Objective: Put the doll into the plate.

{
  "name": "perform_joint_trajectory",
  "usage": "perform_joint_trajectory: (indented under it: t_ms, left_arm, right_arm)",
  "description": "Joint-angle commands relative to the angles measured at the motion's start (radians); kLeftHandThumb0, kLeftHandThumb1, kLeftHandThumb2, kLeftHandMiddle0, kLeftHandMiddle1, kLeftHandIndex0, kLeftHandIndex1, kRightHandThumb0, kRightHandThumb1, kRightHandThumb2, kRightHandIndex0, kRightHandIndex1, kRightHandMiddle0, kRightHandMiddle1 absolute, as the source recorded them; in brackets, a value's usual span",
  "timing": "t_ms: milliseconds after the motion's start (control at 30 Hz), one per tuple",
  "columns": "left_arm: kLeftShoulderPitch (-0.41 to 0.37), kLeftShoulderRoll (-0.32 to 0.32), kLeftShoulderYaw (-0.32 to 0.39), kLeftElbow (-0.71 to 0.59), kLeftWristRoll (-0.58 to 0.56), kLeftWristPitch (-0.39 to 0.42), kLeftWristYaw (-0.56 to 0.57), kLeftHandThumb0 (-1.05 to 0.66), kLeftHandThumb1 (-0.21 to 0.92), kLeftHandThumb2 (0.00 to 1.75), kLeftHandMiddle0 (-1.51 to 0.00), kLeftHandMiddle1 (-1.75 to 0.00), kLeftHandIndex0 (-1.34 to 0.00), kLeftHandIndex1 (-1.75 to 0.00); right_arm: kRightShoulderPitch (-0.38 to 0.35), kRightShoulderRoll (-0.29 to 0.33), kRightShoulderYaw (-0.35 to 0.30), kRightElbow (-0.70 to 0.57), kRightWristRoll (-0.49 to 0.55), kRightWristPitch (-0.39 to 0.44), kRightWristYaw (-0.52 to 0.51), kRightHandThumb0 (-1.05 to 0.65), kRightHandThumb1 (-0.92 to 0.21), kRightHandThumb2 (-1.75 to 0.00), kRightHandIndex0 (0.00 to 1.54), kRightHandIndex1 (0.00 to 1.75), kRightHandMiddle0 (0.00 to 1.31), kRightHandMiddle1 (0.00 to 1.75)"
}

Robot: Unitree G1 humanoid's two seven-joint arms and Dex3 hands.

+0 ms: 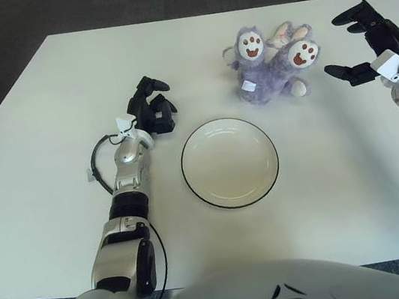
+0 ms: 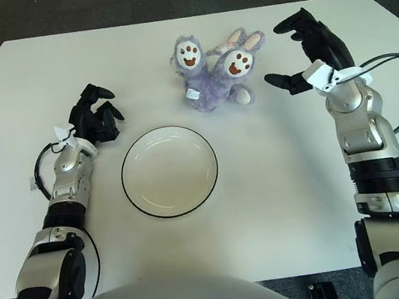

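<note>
A soft purple plush doll (image 2: 214, 75) with long ears and white paw pads lies on the white worktop (image 2: 281, 182). It sits toward the far side, a little to the right of the middle. Two of its paws point up, and each has a brown print on it.

A round white plate with a thin dark rim (image 2: 169, 172) sits on the worktop nearer the robot. It is near the doll but not touching it. There is nothing in the plate.

The right hand (image 2: 298, 54) is just to the right of the doll. Its black fingers (image 2: 280, 80) are spread wide apart, and it holds nothing. One finger reaches low toward the doll and others reach higher up. The hand does not touch the doll.

The left hand (image 1: 149, 106) shows to the left of the plate, a little beyond it. Its fingers are curled in, and it holds nothing.

A thin black cable (image 1: 95, 162) loops beside the left wrist.
</note>
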Motion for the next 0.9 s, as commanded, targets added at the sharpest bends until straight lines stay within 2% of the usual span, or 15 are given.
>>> perform_joint_trajectory:
  t_ms: [0,167,467,633,867]
  left_arm:
    - [0.052,-0.013,-0.006,0.037,0.010,0.018,0.013,-0.01,0.25,1.41,-0.71,-1.73,-0.40,-1.75]
    - [0.056,-0.013,-0.009,0.032,0.015,0.018,0.016,-0.02,0.25,1.42,-0.70,-1.73,-0.40,-1.75]
    - [0.060,-0.015,-0.010,0.022,0.016,0.039,0.020,-0.01,0.24,1.42,-0.71,-1.74,-0.40,-1.75]
    - [0.059,-0.014,-0.012,0.025,0.021,0.037,0.026,-0.02,0.18,1.49,-0.75,-1.74,-0.45,-1.74]
    - [0.059,-0.013,-0.015,0.030,0.019,0.032,0.016,-0.02,0.20,1.47,-0.73,-1.75,-0.43,-1.75]
  right_arm:
    - [-0.030,-0.046,0.035,0.017,-0.040,-0.032,0.033,-0.93,-0.52,-0.67,0.12,0.83,0.00,0.84]
    - [-0.049,-0.070,0.064,0.012,-0.070,-0.035,0.075,-0.97,-0.57,-0.63,0.09,0.83,0.00,0.79]
    - [-0.095,-0.088,0.121,-0.082,-0.119,0.044,0.202,-1.01,-0.60,-0.59,0.01,0.85,0.00,0.79]
    - [-0.141,-0.067,0.157,-0.144,-0.141,0.114,0.266,-1.00,-0.58,-0.58,0.00,0.72,0.00,0.75]
    - [-0.168,-0.074,0.184,-0.131,-0.134,0.109,0.314,-1.01,-0.58,-0.58,0.00,0.69,0.00,0.77]
